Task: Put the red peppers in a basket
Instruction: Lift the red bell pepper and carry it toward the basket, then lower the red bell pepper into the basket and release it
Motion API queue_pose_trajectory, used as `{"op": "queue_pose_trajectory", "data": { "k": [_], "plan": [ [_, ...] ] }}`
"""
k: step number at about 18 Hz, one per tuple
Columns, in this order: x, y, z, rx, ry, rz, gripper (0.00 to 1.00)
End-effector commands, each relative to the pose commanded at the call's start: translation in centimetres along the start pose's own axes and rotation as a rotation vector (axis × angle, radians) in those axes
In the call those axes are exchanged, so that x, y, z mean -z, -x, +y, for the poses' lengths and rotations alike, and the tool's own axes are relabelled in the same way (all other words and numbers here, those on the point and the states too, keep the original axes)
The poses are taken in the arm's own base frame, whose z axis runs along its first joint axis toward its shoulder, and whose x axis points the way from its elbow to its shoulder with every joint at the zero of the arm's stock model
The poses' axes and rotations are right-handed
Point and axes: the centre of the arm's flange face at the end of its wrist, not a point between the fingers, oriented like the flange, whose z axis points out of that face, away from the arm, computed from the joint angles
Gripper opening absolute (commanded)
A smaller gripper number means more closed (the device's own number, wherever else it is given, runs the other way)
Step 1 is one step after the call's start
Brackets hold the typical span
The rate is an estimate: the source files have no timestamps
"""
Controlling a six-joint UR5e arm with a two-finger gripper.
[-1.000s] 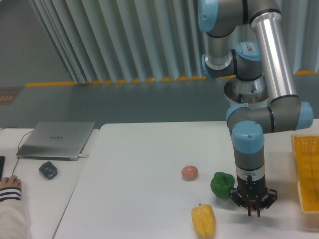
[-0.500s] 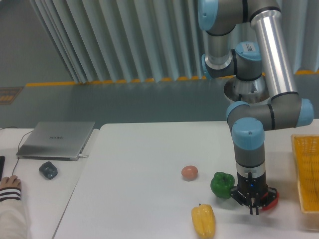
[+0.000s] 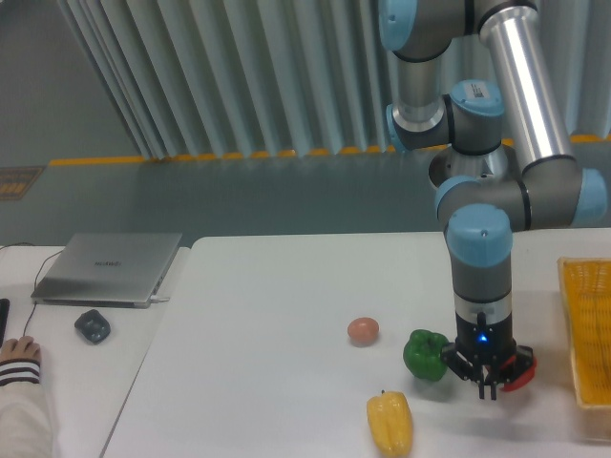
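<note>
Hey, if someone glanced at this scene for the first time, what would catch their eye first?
Probably the big silver-and-blue arm on the right, its gripper down over the red pepper, which peeks out mostly hidden behind it. Right beside it sit the green pepper and, nearer the front edge, the yellow pepper. The orange basket waits at the far right.

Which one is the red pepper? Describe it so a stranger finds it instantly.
Follow the arm down to its hand at the white table's right front. The red pepper peeks out behind that hand, right of the green pepper. It is the only red, mostly hidden vegetable.
</note>
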Motion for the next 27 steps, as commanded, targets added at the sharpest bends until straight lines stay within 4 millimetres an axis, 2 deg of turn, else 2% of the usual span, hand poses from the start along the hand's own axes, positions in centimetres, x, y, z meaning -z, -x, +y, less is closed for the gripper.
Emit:
{"op": "queue_pose_trajectory", "data": {
  "k": [1,2,7,8,13,16,17,18,25,26,27],
  "plan": [
    [1.2,0.3,0.2,-0.021,-0.012,0.025,0.06],
    [2.0,1.4,0.8,-0.049,-0.005,0.045,0.06],
    [3.6,2.8,2.8,-0.284,0.046,0.078,0.06],
    [3.7,3.8,3.5,-0.323,0.063,0.09,0.06],
    [4.5,6.0,5.7,-0.472,0.102,0.12,0.06],
    [2.9,8.5,8.3,-0.495,0.13,0.15,0.06],
    [3.2,9.9,9.5,-0.494,0.127,0.157,0.07],
    [2.7,10.0,10.0,-0.514,0.133,0.166,0.07],
    [2.8,12.1,11.3,-0.603,0.135,0.176,0.08],
    [2.8,12.5,11.5,-0.594,0.134,0.176,0.19],
    [3.0,13.1,11.7,-0.583,0.128,0.173,0.63]
  ]
}}
